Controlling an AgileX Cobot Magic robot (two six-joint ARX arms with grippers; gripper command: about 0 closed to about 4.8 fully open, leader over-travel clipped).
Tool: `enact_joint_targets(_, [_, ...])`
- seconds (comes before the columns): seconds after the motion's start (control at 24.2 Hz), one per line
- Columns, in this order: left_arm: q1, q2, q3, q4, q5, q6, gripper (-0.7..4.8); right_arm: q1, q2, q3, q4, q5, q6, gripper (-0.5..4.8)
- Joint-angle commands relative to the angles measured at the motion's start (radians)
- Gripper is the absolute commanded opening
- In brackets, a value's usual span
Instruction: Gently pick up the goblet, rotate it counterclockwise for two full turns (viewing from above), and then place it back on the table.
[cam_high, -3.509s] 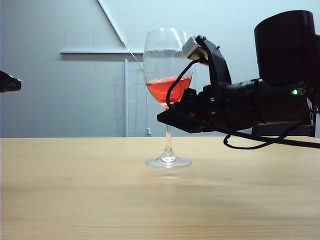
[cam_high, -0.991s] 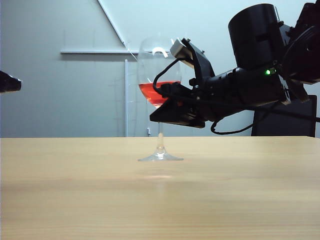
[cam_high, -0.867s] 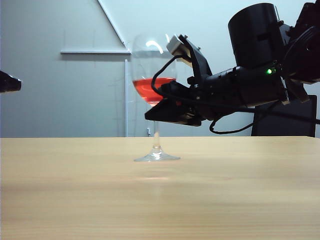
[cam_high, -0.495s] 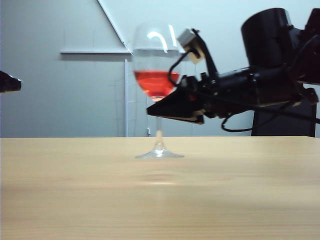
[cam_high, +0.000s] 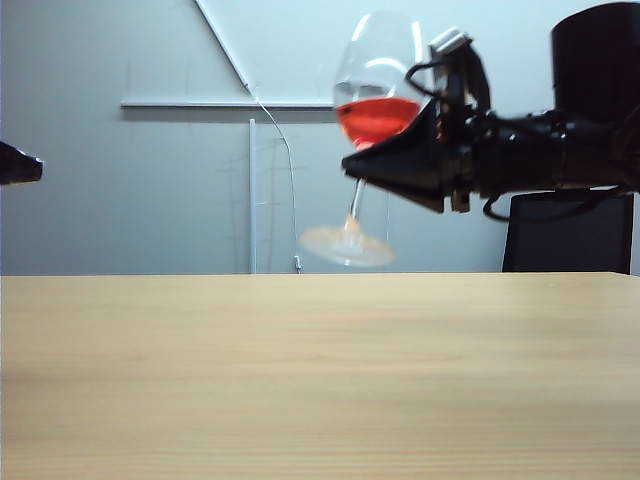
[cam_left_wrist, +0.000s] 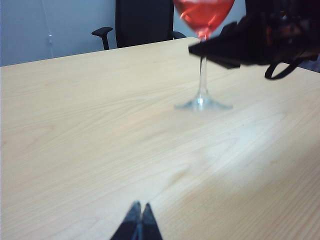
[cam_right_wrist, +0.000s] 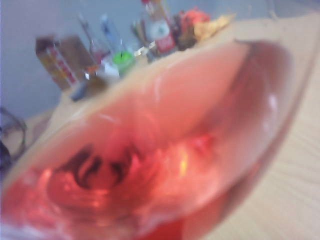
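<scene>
Beige wood-grain worktop (cam_high: 320, 380) fills the near ground, bare to its front edge, with nothing standing on it in the exterior view. Above its far edge, right of the middle, the goblet (cam_high: 372, 110) hangs clear of the wood, tilted so that its round foot swings out toward the left while the red liquid sits level in the bowl. The right gripper (cam_high: 385, 165) reaches in from the right edge, its dark jaws pinching the thin stem just under the bowl; the right wrist view shows blurred red glass pressed close to the lens, with a box, bottles and other clutter beyond it. The left gripper (cam_left_wrist: 139, 222) waits apart at the left edge, jaws pressed together on nothing, pointing across the worktop at the glass. The lift looks done and the turning appears under way. To do it well, the wrist should bring the stem back toward upright and roll slowly about the stem's own line, so the liquid stays off the rim and the slim stem does not slip between the jaws. Behind, a grey wall and a dark chair close the scene.
</scene>
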Motion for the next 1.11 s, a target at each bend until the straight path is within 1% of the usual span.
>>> enact_joint_targets(0.04, [-0.001, 0.000, 0.004, 0.005, 0.004, 0.000, -0.05, -0.013, -0.010, 0.008, 0.147, -0.006, 0.140, -0.05])
enact_joint_targets(0.12, [-0.001, 0.000, 0.004, 0.005, 0.004, 0.000, -0.05, -0.017, -0.010, 0.005, 0.167, 0.025, 0.182, -0.05])
enact_joint_targets(0.21, [-0.001, 0.000, 0.004, 0.005, 0.004, 0.000, -0.05, -0.019, -0.010, -0.007, 0.181, 0.093, 0.262, -0.05])
enact_joint_targets(0.33, [-0.001, 0.000, 0.004, 0.005, 0.004, 0.000, -0.05, -0.019, -0.010, -0.011, 0.172, 0.124, 0.314, -0.05])
enact_joint_targets(0.54, [-0.001, 0.000, 0.004, 0.005, 0.004, 0.000, -0.05, -0.019, -0.010, -0.011, 0.140, 0.174, 0.322, -0.05])
enact_joint_targets(0.74, [-0.001, 0.000, 0.004, 0.005, 0.004, 0.000, -0.05, -0.019, -0.010, -0.011, 0.096, 0.224, 0.293, -0.05])
enact_joint_targets(0.78, [-0.001, 0.000, 0.004, 0.005, 0.004, 0.000, -0.05, -0.019, -0.010, -0.010, 0.061, 0.256, 0.293, -0.05])
enact_joint_targets(0.91, [-0.001, 0.000, 0.004, 0.005, 0.004, 0.000, -0.05, -0.019, -0.010, -0.010, -0.006, 0.300, 0.291, -0.05])
enact_joint_targets(1.11, [-0.001, 0.000, 0.004, 0.005, 0.004, 0.000, -0.05, -0.019, -0.011, -0.009, -0.085, 0.326, 0.262, -0.05])
